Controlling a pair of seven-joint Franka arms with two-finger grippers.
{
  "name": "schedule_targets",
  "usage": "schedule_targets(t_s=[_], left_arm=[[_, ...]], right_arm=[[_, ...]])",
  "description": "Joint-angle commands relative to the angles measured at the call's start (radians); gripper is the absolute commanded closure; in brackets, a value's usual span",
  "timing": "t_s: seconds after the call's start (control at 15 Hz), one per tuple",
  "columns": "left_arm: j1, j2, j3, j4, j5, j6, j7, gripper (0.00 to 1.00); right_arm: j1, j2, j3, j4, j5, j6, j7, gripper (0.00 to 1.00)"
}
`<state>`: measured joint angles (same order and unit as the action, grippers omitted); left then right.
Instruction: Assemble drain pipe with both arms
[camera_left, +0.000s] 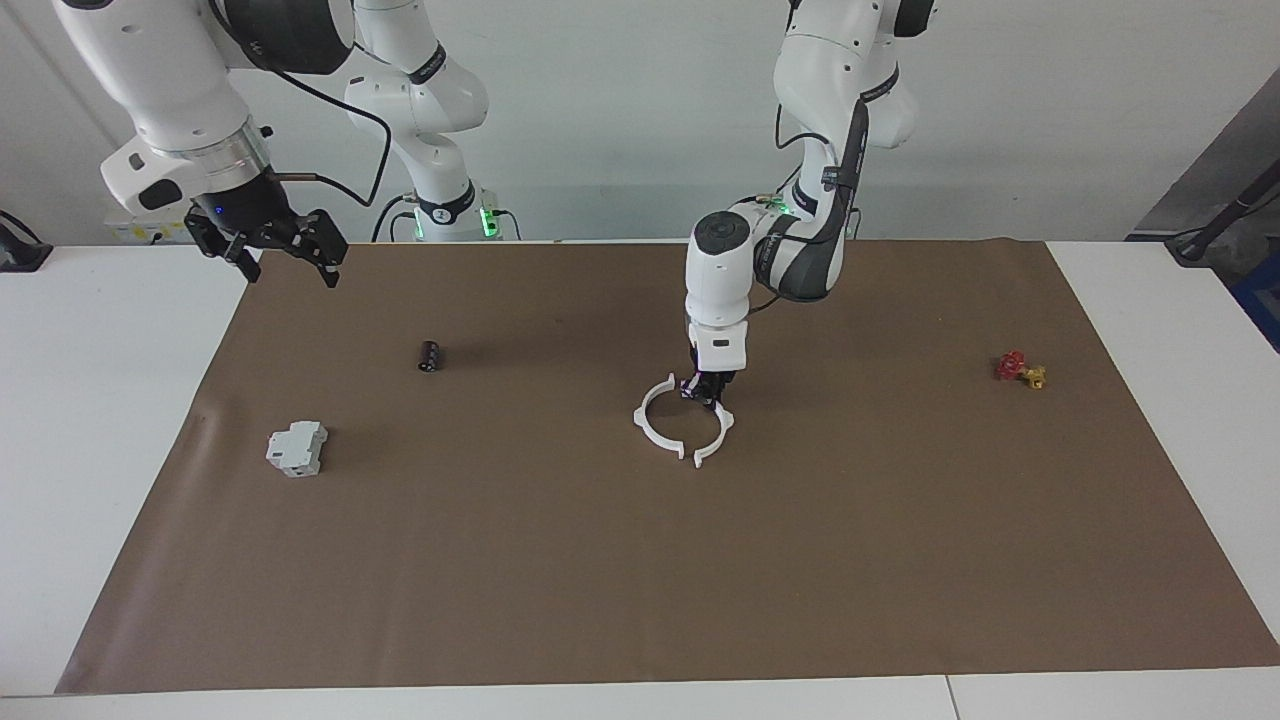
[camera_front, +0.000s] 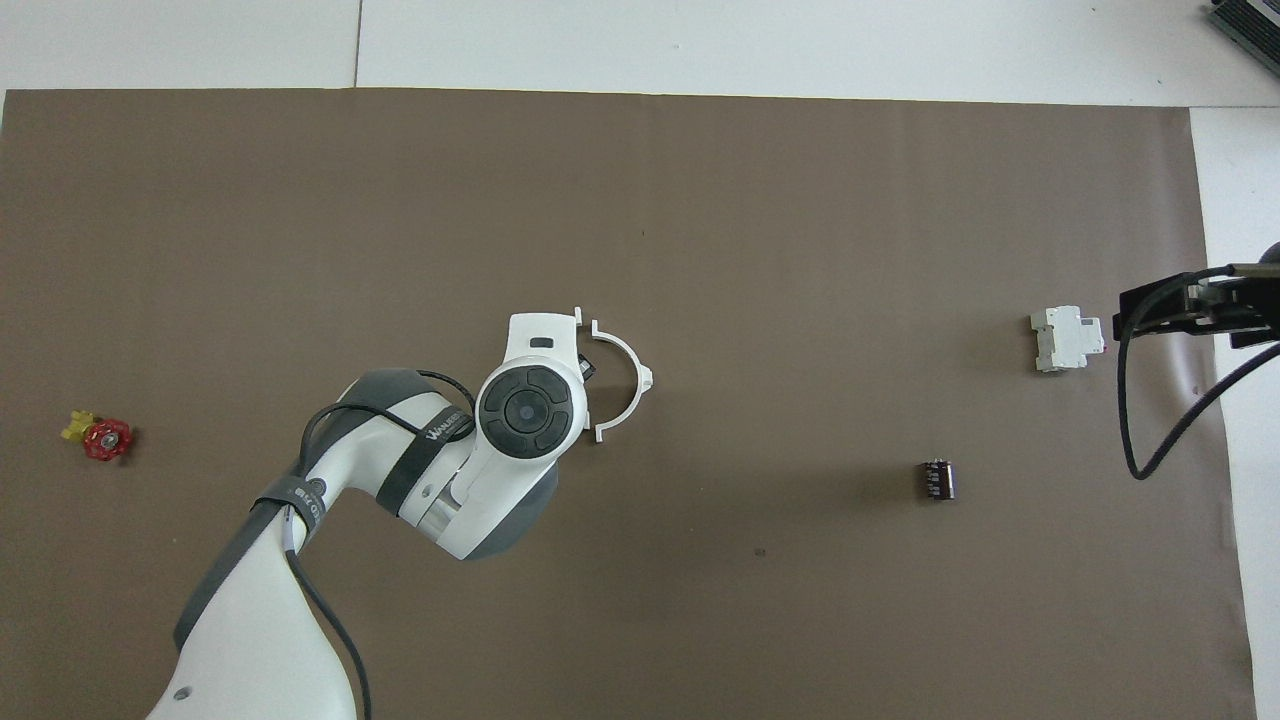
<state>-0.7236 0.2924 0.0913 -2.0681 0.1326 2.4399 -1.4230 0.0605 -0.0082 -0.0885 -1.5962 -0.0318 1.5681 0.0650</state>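
While my two arms work over the brown mat, this is how things stand:

Left hand (camera_left: 706, 392): down at the mat near the middle of the table, fingers pinched tight on one white half-ring of the drain pipe.
Held half-ring (camera_left: 716, 438): low at the mat, its two ends curving away from my fingertips toward my right arm's end of the table; in the overhead view my own wrist hides most of it.
Second half-ring (camera_left: 655, 432): lying flat on the mat just beside the held one, toward my right arm's end of the table, its open side facing the held piece.
Fit of the two halves: end tabs are close at both ends; I cannot tell whether they touch.
Right hand (camera_left: 268, 243): fingers spread wide, holding nothing, raised over the mat's edge at my right arm's end; this arm waits.
Grey-white block (camera_left: 297, 448): on the mat toward my right arm's end.
Small dark cylinder (camera_left: 430, 355): on the mat between the block and the rings, nearer to me than the block.
Red-and-yellow valve piece (camera_left: 1020, 369): on the mat toward my left arm's end, well apart from the rings.
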Motion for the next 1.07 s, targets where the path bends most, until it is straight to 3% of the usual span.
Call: schedule_targets(t_s=[0.0, 1.0], left_arm=[[-0.025, -0.001, 0.016, -0.007, 0.024, 0.01, -0.036, 1.0], [-0.025, -0.004, 0.016, -0.026, 0.028, 0.008, -0.031, 1.0]], right_arm=[[-0.014, -0.006, 0.01, -0.002, -0.011, -0.013, -0.022, 0.0], [-0.014, -0.006, 0.01, -0.002, -0.011, -0.013, -0.024, 0.0]])
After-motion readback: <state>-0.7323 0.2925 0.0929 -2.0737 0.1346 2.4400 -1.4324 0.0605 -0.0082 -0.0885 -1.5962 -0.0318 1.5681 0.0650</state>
